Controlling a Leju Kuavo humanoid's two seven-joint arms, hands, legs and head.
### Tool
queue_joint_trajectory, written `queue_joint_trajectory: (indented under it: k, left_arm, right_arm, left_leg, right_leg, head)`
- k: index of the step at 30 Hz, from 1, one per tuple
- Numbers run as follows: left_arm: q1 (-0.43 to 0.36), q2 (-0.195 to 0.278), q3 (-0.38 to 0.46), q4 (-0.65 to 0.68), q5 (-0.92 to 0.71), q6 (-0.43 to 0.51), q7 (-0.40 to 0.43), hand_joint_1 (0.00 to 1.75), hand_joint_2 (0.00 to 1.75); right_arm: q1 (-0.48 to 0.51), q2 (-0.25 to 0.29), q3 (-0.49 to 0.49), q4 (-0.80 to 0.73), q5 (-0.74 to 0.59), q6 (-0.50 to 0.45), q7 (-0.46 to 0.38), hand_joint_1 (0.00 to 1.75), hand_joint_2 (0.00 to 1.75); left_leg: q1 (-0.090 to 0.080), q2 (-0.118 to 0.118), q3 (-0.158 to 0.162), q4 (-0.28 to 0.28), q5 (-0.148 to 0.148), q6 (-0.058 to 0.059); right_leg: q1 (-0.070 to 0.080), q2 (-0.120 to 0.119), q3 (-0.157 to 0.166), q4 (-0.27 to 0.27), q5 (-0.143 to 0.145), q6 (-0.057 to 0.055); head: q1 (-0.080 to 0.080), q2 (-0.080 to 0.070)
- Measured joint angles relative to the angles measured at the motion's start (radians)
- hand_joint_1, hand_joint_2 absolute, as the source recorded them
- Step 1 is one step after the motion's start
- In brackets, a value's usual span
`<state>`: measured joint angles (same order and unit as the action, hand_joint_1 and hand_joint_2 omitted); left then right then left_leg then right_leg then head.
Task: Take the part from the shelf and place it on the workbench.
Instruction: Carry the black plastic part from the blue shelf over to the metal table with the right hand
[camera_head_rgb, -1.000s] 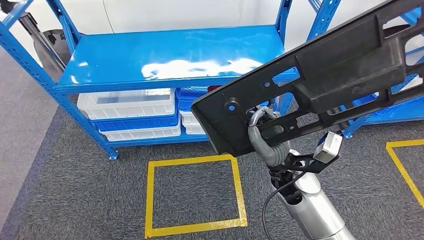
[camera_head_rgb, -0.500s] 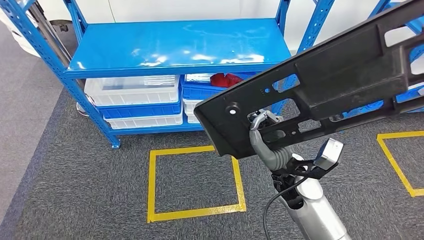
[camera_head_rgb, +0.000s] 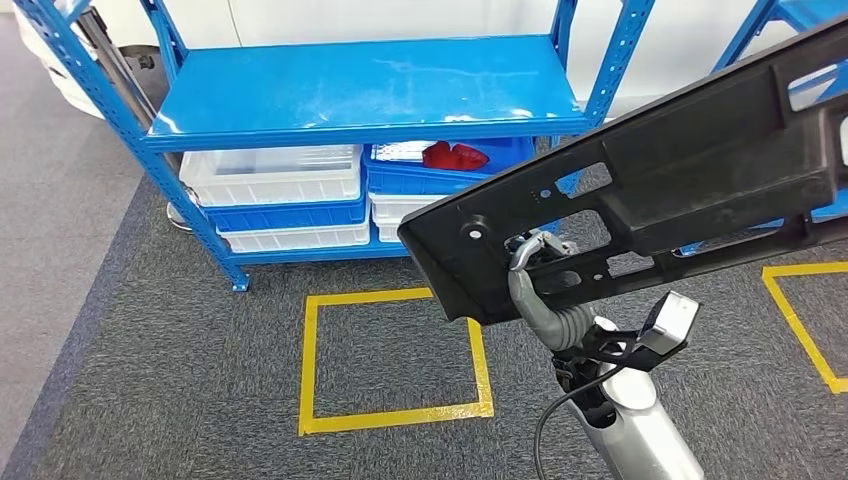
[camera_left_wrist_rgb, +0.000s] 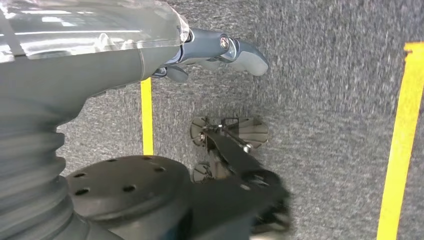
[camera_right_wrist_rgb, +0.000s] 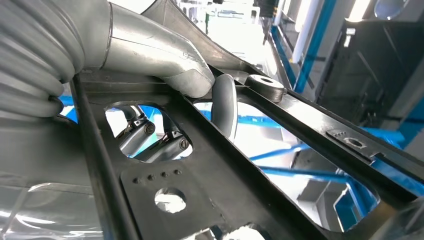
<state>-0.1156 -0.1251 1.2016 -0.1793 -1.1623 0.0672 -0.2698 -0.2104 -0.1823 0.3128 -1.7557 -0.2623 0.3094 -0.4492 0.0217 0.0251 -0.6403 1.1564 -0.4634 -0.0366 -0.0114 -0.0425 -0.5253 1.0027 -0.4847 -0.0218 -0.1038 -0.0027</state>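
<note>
In the head view, the part (camera_head_rgb: 660, 180), a long black moulded panel with cut-outs, is carried in the air above the grey carpet (camera_head_rgb: 150, 400), clear of the blue shelf (camera_head_rgb: 370, 85) behind it, and is gripped near its lower left end by the right hand (camera_head_rgb: 540, 275), whose fingers are hooked through an opening. Most of the panel's length extends up and to the right beyond the grip, so a swing or tilt of the long end is judged likely if the arm is turned sharply; a strike against the shelf upright (camera_head_rgb: 615, 55) is the nearest hazard. No workbench is seen, so placement is judged to lie some way off. In the left wrist view, the left hand (camera_left_wrist_rgb: 220, 50) hangs above the carpet and a yellow floor line (camera_left_wrist_rgb: 400, 145), with fingers curled in on nothing. In the right wrist view, the thumb (camera_right_wrist_rgb: 165, 55) is pressed over a rib of the part and darker fingers (camera_right_wrist_rgb: 150, 135) show through a cut-out; slippage is judged possible, since the clamp acts on one narrow rib only.
</note>
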Motion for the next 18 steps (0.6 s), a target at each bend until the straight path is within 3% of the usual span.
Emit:
queue_joint_trajectory:
  k: [2,3,5,7,8,10,11,12,13,14,16,18]
  left_arm:
    - [-0.003,0.0,0.0,0.0,0.001,0.001,-0.001,0.0,1.75]
    - [-0.004,0.0,0.0,0.0,0.001,0.001,-0.002,0.0,1.75]
    - [-0.004,0.0,0.0,0.0,0.001,0.002,-0.003,0.0,1.75]
    - [-0.002,0.0,0.0,0.0,0.001,0.002,-0.004,0.0,1.75]
    - [-0.002,0.0,0.0,0.0,0.0,0.002,-0.004,0.0,1.75]
    - [-0.004,0.0,0.0,0.0,0.0,0.002,-0.003,0.0,1.75]
    - [-0.004,0.0,0.0,0.0,-0.001,0.002,-0.003,0.0,1.75]
    - [-0.003,0.0,0.0,0.0,-0.001,0.002,-0.003,0.0,1.75]
    - [-0.002,0.0,0.0,0.0,-0.001,0.002,-0.003,0.0,1.75]
    - [-0.001,0.0,0.0,0.0,-0.001,0.001,-0.002,0.0,1.75]
    - [-0.002,0.0,0.0,0.0,-0.002,0.001,-0.002,0.0,1.75]
    - [-0.004,-0.001,0.0,0.0,-0.002,0.001,-0.001,0.0,1.75]
  right_arm:
    - [-0.002,0.0,0.0,-0.002,0.008,0.001,0.001,1.75,1.75]
    - [-0.002,0.0,0.0,-0.002,0.012,0.002,0.002,1.75,1.75]
    - [-0.002,0.0,0.0,-0.003,0.02,0.002,0.005,1.75,1.75]
    - [-0.001,0.001,0.0,-0.006,0.027,0.001,0.006,1.75,1.75]
    - [0.0,0.002,-0.001,-0.008,0.03,0.0,0.006,1.75,1.75]
    - [0.006,0.004,-0.002,-0.011,0.036,-0.002,0.006,1.75,1.75]
    - [0.012,0.004,-0.002,-0.011,0.039,-0.002,0.007,1.75,1.75]
    - [0.018,0.004,-0.003,-0.011,0.041,-0.002,0.007,1.75,1.75]
    - [0.022,0.004,-0.004,-0.012,0.043,-0.002,0.007,1.75,1.75]
    - [0.027,0.004,-0.006,-0.013,0.045,-0.001,0.008,1.75,1.75]
    - [0.032,0.004,-0.01,-0.017,0.048,-0.001,0.008,1.75,1.75]
    - [0.039,0.004,-0.015,-0.024,0.049,-0.001,0.006,1.75,1.75]
  left_leg:
    - [-0.008,0.024,0.061,-0.111,0.027,0.007]
    - [-0.013,0.03,0.07,-0.133,0.024,0.013]
    - [-0.017,0.016,0.068,-0.147,0.024,0.03]
    - [-0.015,-0.001,0.066,-0.158,0.032,0.046]
    - [-0.014,-0.009,0.064,-0.162,0.037,0.053]
    - [-0.017,-0.026,0.058,-0.163,0.043,0.063]
    - [-0.019,-0.036,0.054,-0.162,0.045,0.065]
    - [-0.021,-0.047,0.051,-0.16,0.047,0.065]
    - [-0.022,-0.058,0.049,-0.157,0.048,0.065]
    - [-0.023,-0.07,0.047,-0.153,0.049,0.064]
    - [-0.024,-0.092,0.041,-0.143,0.049,0.059]
    - [-0.024,-0.111,0.03,-0.133,0.052,0.049]
  right_leg:
    - [0.002,-0.014,-0.001,0.004,-0.002,0.011]
    - [0.004,-0.021,-0.003,0.004,-0.002,0.017]
    - [0.005,-0.039,-0.004,0.004,-0.001,0.03]
    - [0.001,-0.025,-0.013,0.024,-0.021,0.04]
    - [-0.001,-0.006,-0.03,0.062,-0.047,0.042]
    - [-0.002,0.03,-0.092,0.192,-0.115,0.044]
    - [-0.002,0.035,-0.121,0.253,-0.137,0.045]
    - [-0.002,0.037,-0.138,0.286,-0.14,0.045]
    - [-0.002,0.039,-0.137,0.282,-0.124,0.044]
    - [-0.002,0.043,-0.118,0.241,-0.092,0.042]
    - [-0.003,0.077,-0.057,0.112,-0.029,0.037]
    - [-0.003,0.106,-0.027,0.037,-0.005,0.032]
  head:
    - [0.0,0.0]
    - [0.0,0.0]
    - [0.0,0.0]
    - [0.0,0.0]
    - [0.0,0.0]
    - [0.0,0.0]
    - [0.0,0.0]
    - [0.0,0.0]
    - [0.0,0.0]
    - [0.0,0.0]
    - [0.0,0.0]
    - [0.0,0.0]
